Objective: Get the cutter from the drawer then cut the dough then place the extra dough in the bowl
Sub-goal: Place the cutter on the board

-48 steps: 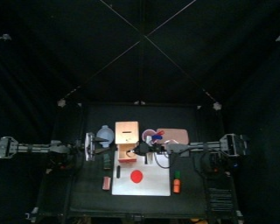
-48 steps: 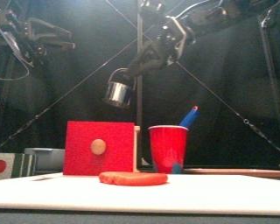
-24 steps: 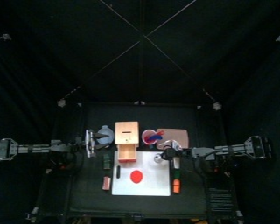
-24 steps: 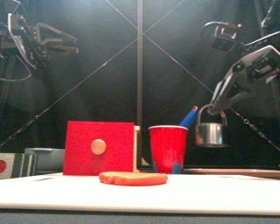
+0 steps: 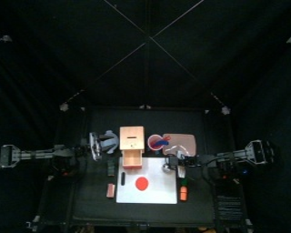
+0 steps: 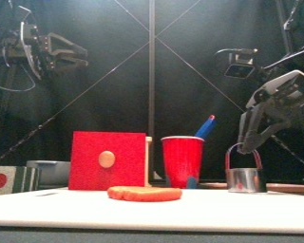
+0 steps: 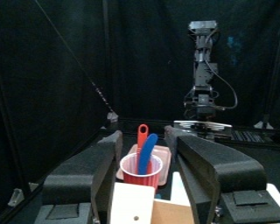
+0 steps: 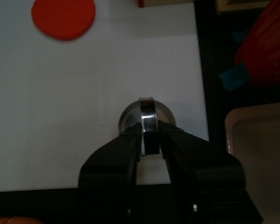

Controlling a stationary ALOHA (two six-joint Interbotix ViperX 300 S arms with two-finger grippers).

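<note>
On the front part of the table [image 5: 90,205], the white cutting board [image 6: 66,214] carries the flat red dough [image 6: 144,194], whole and uncut, a little left of the board's middle. To the right on the same board, well apart from the dough, we see the metal cutter [image 6: 245,179] down at board level. Its wire handle is pinched between the closed jaws of the right end effector [image 8: 146,138]; we cannot tell whether its rim touches the board.

We judge the step in hand to be the cut. The cutter wants lifting just clear, carrying left across the bare board and centring over the dough. It should then be pressed straight down with the rim level. Hung from a wire handle, it may tip, so a slow approach looks wise. Nothing lies on the board between cutter and dough.

Behind stand the wooden box [image 6: 107,161] with its red front and, just beside it, the red cup [image 6: 182,161] holding a blue knife [image 6: 205,125]; the wrist should pass in front of them. The blue-grey bowl [image 5: 108,139] sits left of the box, and the pink tray [image 5: 187,144] right of the cup. High at the left, the left end effector [image 7: 149,144] hangs empty, jaws apart.
</note>
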